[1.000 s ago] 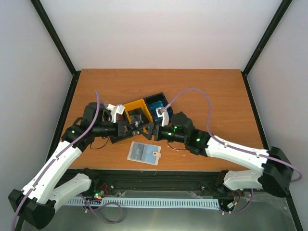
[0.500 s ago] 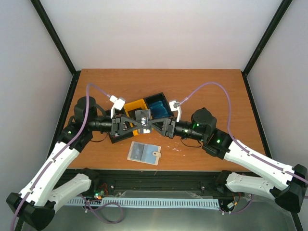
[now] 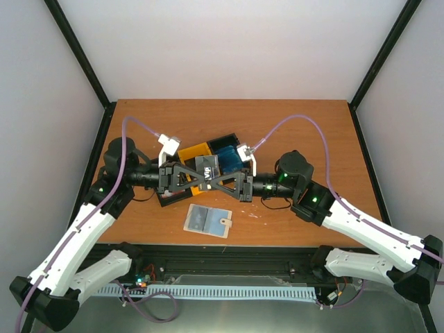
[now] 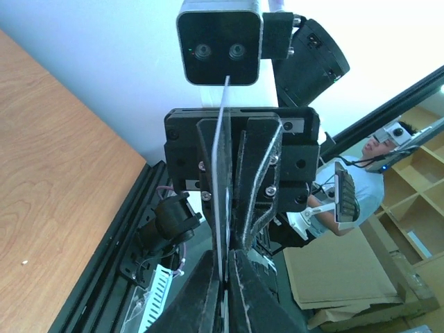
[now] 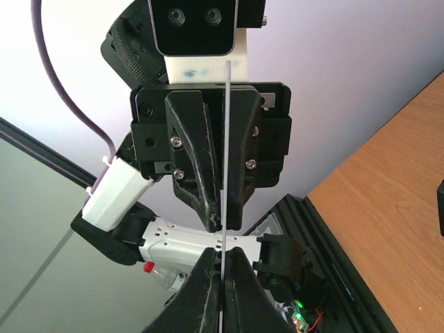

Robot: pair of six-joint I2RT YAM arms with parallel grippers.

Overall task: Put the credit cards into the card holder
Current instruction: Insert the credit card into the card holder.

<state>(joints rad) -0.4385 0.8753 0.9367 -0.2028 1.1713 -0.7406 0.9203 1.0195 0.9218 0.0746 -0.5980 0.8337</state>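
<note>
- Above the tray (image 3: pixel 187 154), my left hand (image 3: pixel 202 180) and right hand (image 3: pixel 215 183) meet tip to tip, and both are pinched shut on the same black credit card (image 3: pixel 207 166).
- From the left wrist, I see that card (image 4: pixel 223 159) edge-on, running from my left hand's (image 4: pixel 223 270) closed fingers up into the right hand's jaws facing them.
- From the right wrist it reads the same: the thin edge (image 5: pixel 225 139) is clamped between my right hand's (image 5: pixel 222 274) fingers and the left hand's beyond.
- A second ago the right hand's jaws stood wide and both arms were bent lower over the tray. Now they stretch almost in one line, with the card lifted clear.
- On the table (image 3: pixel 305 125), the card holder (image 3: pixel 208 220) lies open and flat, nearer the arm bases and apart from both hands.
- One tray compartment shows yellow and the one to its right blue; I cannot tell what is in them, and the tray's left end is hidden under my left arm.
</note>
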